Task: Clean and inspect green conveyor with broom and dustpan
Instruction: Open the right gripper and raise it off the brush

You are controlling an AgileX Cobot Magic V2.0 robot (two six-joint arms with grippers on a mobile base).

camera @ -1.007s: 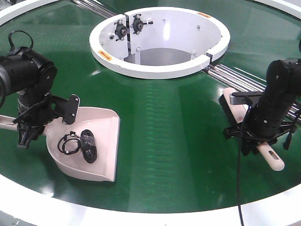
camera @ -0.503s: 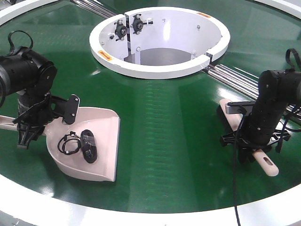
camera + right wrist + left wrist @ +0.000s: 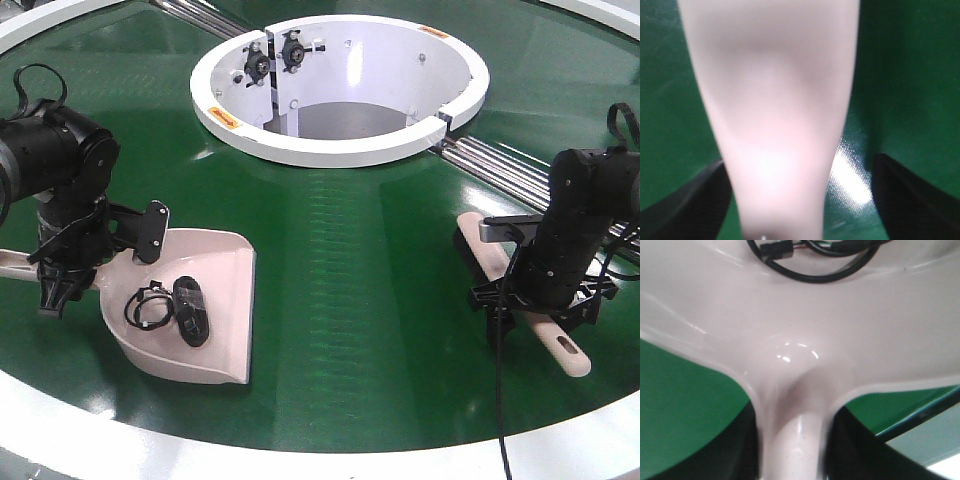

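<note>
Glossy green conveyor (image 3: 340,300), beige plastic dustpan (image 3: 218,275)

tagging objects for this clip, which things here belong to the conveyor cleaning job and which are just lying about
Job: green conveyor, broom, dustpan, plus the black cable loop and black gadget in the pan, likely the sweepings.
Just there: white centre hub, metal rollers.

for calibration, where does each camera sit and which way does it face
front view: high, robot-side, looking forward and down on the conveyor, dustpan, broom; left arm and right arm show.
left wrist: on the left arm, facing along the dustpan handle into the pan; left tool flanks it.
right wrist: on the right arm, facing down the broom handle onto the belt; right tool at lower corners.
shared: front and left wrist both see the pan's cable coil.
</note>
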